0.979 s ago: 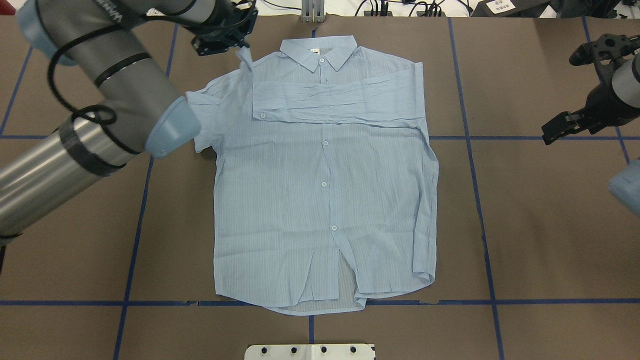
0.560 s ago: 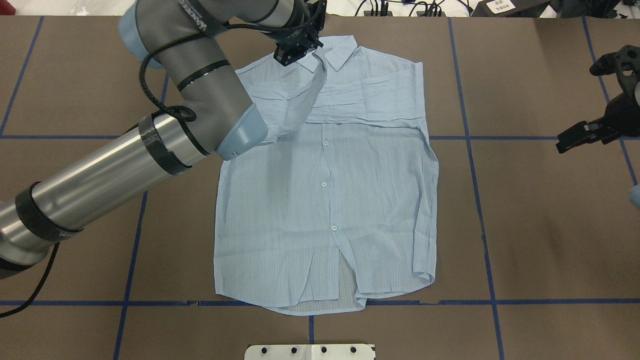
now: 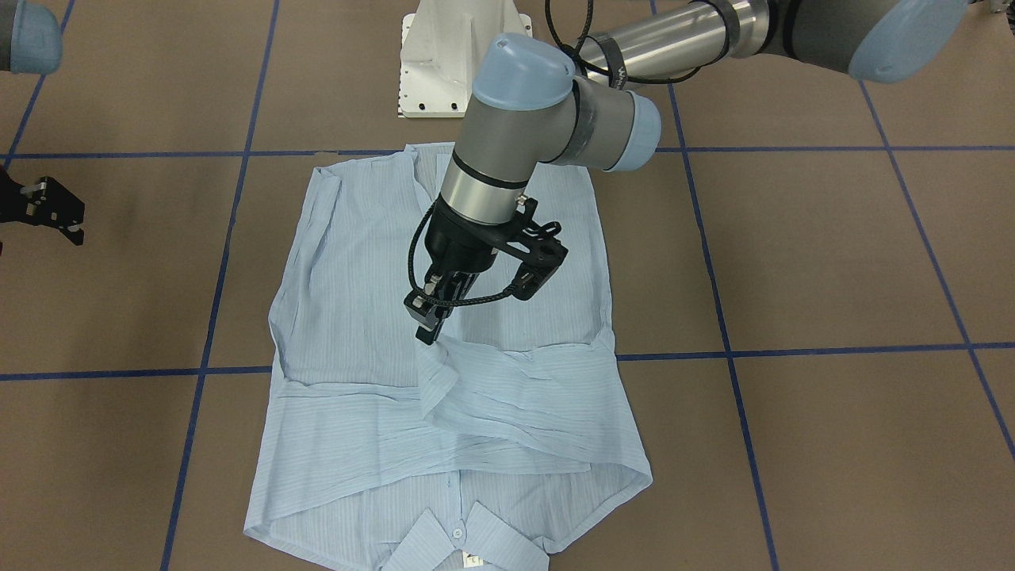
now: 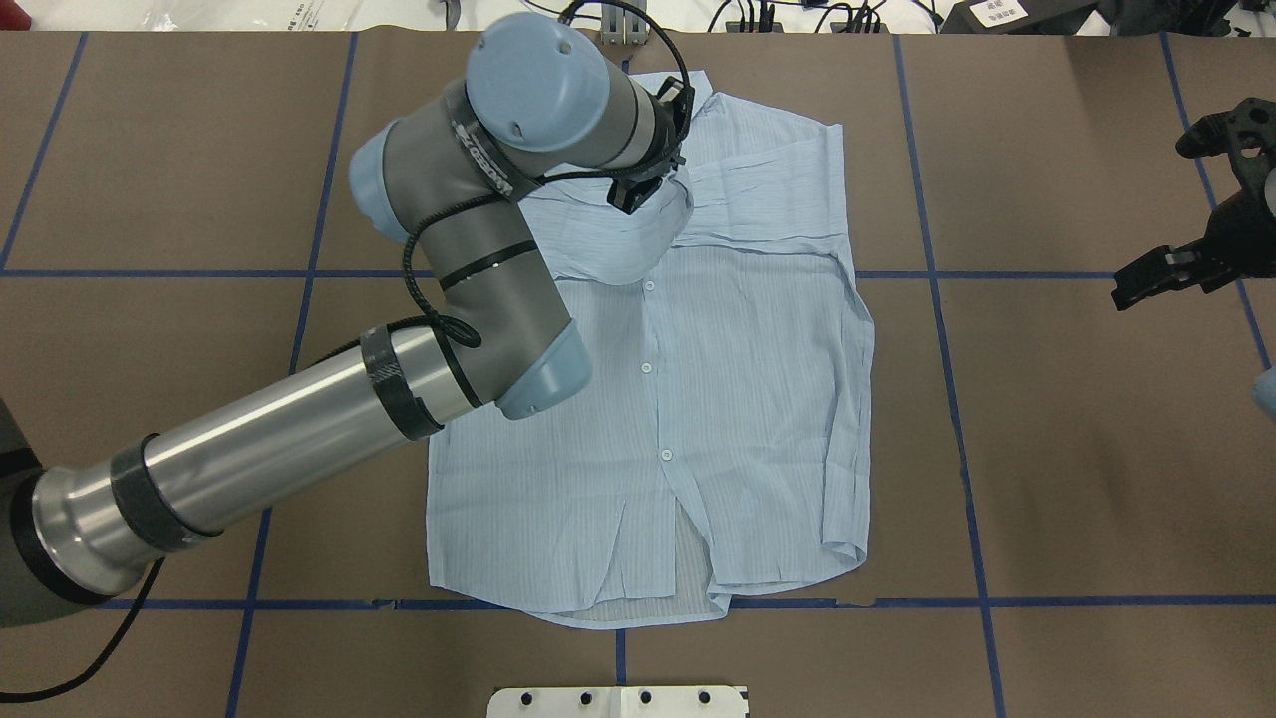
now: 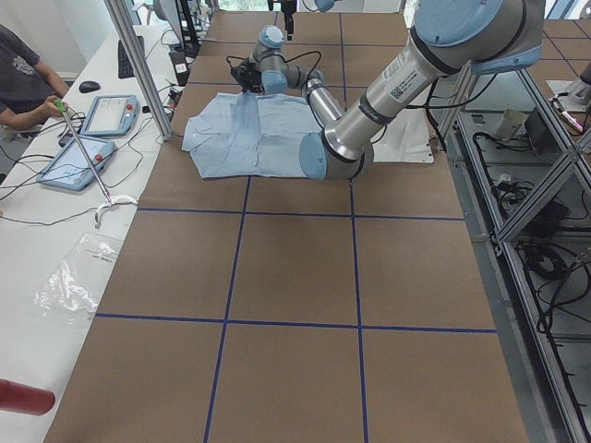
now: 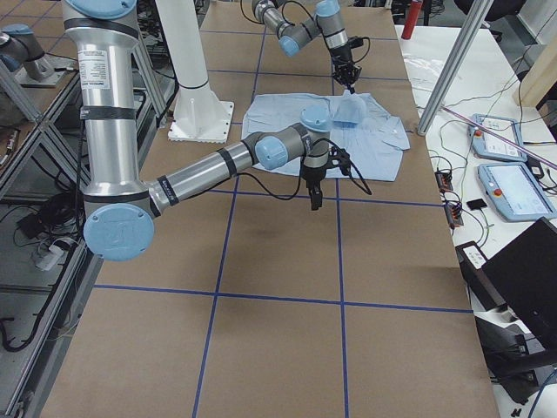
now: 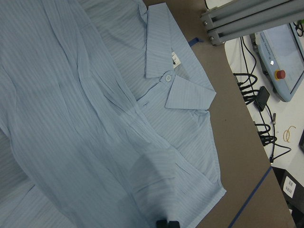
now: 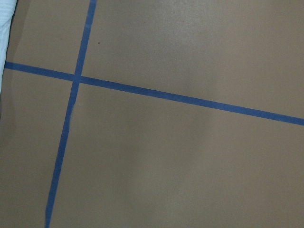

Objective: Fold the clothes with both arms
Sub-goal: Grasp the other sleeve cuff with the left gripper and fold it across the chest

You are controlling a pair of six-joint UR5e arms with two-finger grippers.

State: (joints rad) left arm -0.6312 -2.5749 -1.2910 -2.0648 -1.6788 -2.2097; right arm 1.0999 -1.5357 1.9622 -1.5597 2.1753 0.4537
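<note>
The light blue striped shirt (image 4: pixel 698 399) lies flat and face up on the brown table, collar (image 7: pixel 166 61) at the far side. One sleeve lies folded across the chest (image 4: pixel 768 214). My left gripper (image 4: pixel 638 194) hangs over the chest just below the collar, shut on the other sleeve's cuff. That sleeve (image 4: pixel 623 239) drapes from it in a loose loop. In the front view the left gripper (image 3: pixel 428 327) pinches the fabric above the folded band. My right gripper (image 4: pixel 1136 282) hovers open over bare table far right of the shirt, holding nothing.
The white pedestal base (image 4: pixel 618 701) sits at the near table edge. Blue tape lines (image 4: pixel 937 299) grid the brown surface. A person (image 5: pixel 18 74) and tablets (image 5: pixel 92 115) are at a side desk beyond the far edge, behind an aluminium post (image 5: pixel 138 65).
My left gripper has carried the sleeve cuff from left of the collar rightward and nearer, across the chest. The right arm drew back slightly to the right, then held still.
</note>
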